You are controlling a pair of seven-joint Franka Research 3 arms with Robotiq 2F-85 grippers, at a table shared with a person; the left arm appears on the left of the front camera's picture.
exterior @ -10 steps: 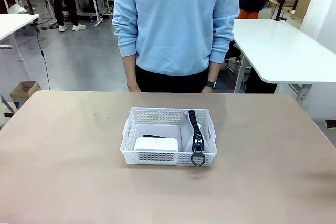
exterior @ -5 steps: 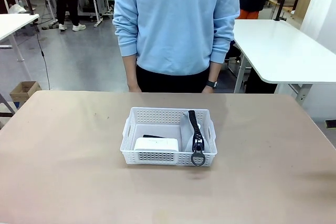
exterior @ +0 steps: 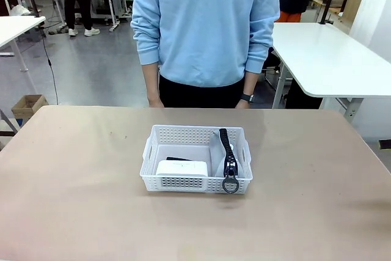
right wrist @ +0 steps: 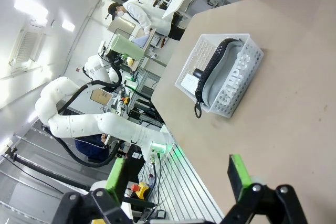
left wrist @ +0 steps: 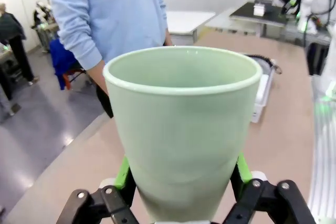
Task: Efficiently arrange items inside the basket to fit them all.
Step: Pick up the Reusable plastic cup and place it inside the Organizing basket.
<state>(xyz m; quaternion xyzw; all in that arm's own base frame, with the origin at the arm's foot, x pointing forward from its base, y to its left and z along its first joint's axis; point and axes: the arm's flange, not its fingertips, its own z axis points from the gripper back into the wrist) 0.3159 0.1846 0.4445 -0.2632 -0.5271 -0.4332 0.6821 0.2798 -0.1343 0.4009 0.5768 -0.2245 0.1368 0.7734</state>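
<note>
**Cup clamped in left gripper, basket half packed at table centre**

The table (exterior: 73, 200) filled the lower half of the front view, with the person (exterior: 204, 29) standing at its 12 o'clock edge, arms down at the sides. The basket (exterior: 197, 181) sat at the table's centre. Inside it the case (exterior: 229, 154) stood on edge along the 3 o'clock side, its zipper uppermost and its ring pull hanging over the 6 o'clock rim. The white box (exterior: 181, 167) lay in the 7 o'clock corner, with a sliver of the stapler (exterior: 177, 159) showing just behind it, toward 12 o'clock.

The front view showed the basket's contents; the left wrist view showed the cup (left wrist: 181, 129), upright and mouth up, squeezed between the green pads (left wrist: 122, 174) of the left gripper (left wrist: 181, 182). From that camera the basket's end showed past the cup's rim at 3 o'clock, partly hidden behind it.

The right wrist view saw the basket at 1 o'clock, well away from the right gripper (right wrist: 178, 179), whose fingers stood spread apart with nothing between them. It also caught the left arm (right wrist: 79, 121) farther off at 10 o'clock, holding the cup up beyond the table's edge.
</note>
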